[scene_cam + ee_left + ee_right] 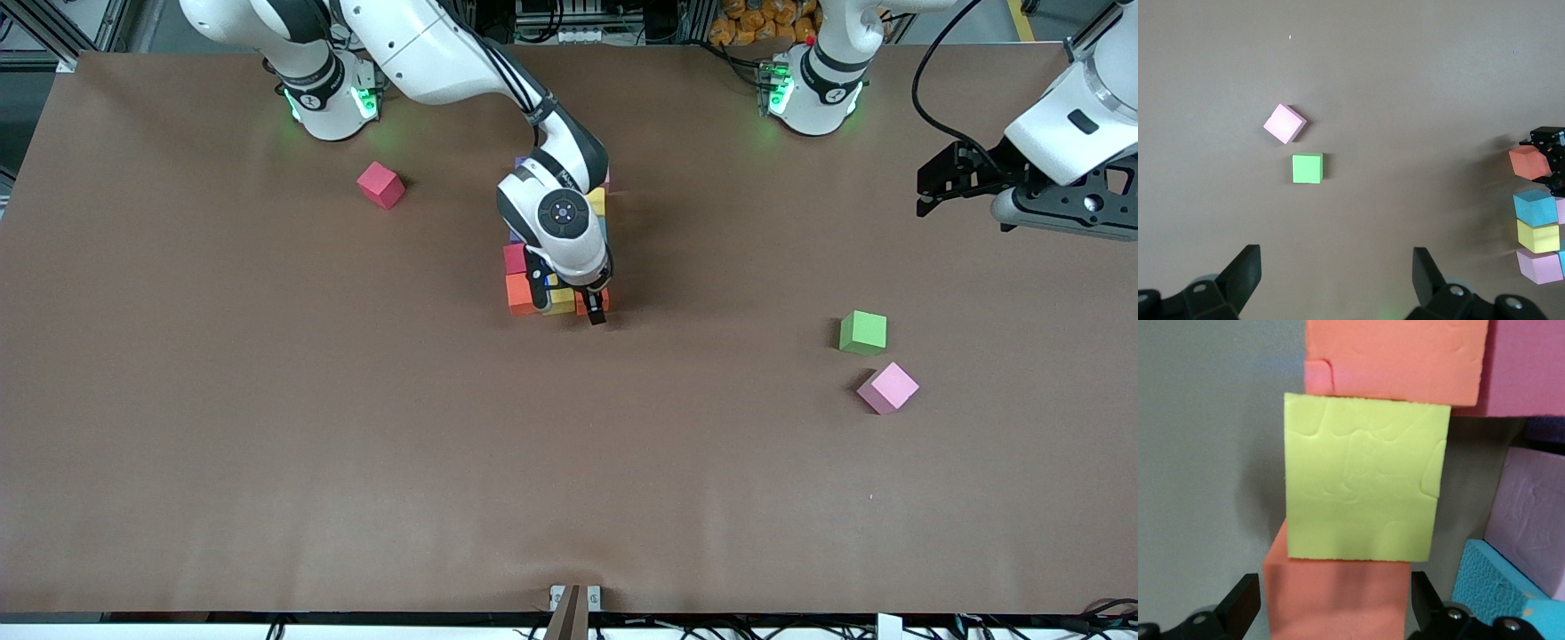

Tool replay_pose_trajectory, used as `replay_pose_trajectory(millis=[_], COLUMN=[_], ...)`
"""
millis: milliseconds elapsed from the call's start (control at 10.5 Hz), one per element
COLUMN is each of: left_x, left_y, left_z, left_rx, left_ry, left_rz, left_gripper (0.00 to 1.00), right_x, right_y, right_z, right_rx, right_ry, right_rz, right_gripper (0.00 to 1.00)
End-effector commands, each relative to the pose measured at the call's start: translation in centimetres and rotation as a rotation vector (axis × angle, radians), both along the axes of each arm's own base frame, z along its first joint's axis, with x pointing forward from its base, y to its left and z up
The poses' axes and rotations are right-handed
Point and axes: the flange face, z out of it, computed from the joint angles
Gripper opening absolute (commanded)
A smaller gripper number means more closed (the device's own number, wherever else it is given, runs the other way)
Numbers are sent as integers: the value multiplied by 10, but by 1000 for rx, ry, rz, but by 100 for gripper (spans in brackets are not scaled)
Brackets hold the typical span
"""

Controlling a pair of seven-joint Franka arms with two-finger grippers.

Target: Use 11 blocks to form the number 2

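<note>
Robotics lab: paper-covered table [267,444], framing.

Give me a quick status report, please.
Right gripper open around orange block at the digit. Left gripper open, waiting. Red cube, pink cube loose.

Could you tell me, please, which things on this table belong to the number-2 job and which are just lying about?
Part of the job:
- fully built digit of small matte foam cubes, under the right gripper

Just lying about:
- loose red cube
- loose pale pink cube
- green cube, beside the pale pink one
- left gripper, waiting open
</note>
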Motion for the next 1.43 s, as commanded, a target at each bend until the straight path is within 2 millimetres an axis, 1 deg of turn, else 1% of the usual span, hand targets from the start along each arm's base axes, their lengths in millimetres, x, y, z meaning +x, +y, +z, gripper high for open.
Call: replay_pose_trajectory(millis=[0,287,574,669,956,1338], left_x=[-4,-8,-6,-7,-5,-3], left_y=[4,-2,-5,-6,-7,-4], left_z=[6,10,6,6,4,4], left_rx=[-19,-11,-6,-5,-12,-17], left_ry=[1,-6,1,1,2,-7], left_rz=[4,-7,2,1,1,5], left_gripper=[100,100,100,100,100,100], right_x=[1,-2,-5,-2,-1,4], right_y=[-2,1,3,2,0,0], right_z=[8,11,15,19,22,32], right_rx=[-4,-15,-31,-31,-39,-47], right_ry=[-5,12,32,24,29,40], right_rz=[-14,-5,5,8,15,17], right_gripper=[100,100,100,100,100,100])
